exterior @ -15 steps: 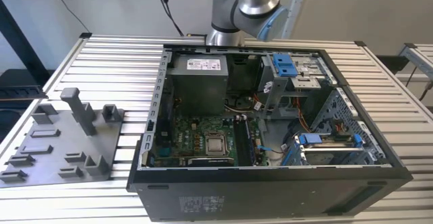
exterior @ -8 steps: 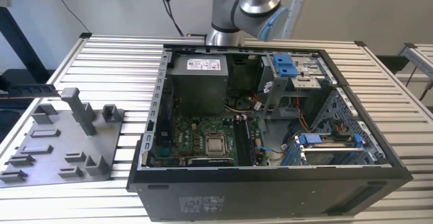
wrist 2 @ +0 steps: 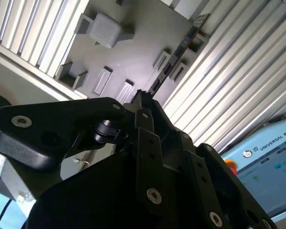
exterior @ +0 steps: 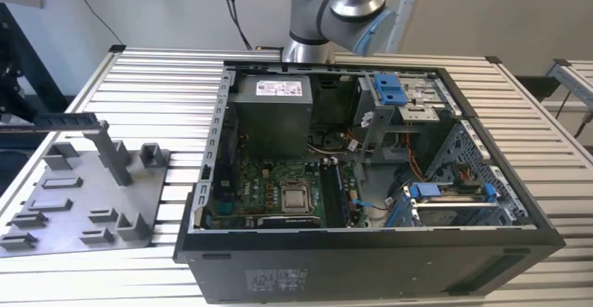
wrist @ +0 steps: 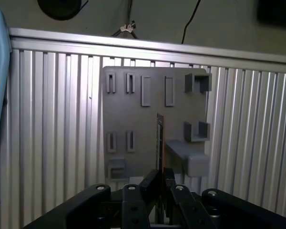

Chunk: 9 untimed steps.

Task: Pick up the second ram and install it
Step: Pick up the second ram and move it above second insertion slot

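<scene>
We find the gripper (wrist: 160,180) clenched on the near end of the second ram (wrist: 159,143). In both wrist views the card juts out edge-on from the fingertips, with the grey fixture tray (wrist: 148,119) beyond it. In the exterior view the tray lies on the slatted metal table (exterior: 139,71), the open computer case (exterior: 371,258) stands just beside the tray on the exterior view's right, and the arm (exterior: 338,8) rises beyond the case, well apart from the tray.
</scene>
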{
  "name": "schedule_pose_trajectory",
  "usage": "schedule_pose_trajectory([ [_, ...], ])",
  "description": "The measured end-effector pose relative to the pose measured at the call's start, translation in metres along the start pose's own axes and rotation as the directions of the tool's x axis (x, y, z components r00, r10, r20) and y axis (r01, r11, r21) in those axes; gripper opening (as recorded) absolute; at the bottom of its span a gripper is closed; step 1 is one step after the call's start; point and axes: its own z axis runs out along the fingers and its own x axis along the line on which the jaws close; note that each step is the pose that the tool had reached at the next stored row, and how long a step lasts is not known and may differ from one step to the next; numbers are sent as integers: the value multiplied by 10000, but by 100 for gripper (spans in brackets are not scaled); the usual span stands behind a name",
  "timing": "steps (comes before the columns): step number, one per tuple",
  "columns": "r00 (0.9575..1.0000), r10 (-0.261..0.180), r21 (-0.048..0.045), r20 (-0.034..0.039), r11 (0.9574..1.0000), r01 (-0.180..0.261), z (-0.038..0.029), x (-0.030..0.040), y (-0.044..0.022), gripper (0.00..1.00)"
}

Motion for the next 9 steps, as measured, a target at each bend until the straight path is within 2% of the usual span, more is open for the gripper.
schedule_pose_trajectory([
  [4, 10000, 32, -2, -7, 10000, -32, 6, -20, -104, 17],
  [9, 10000, 43, -64, -20, 10000, -43, 12, -33, -253, 17],
])
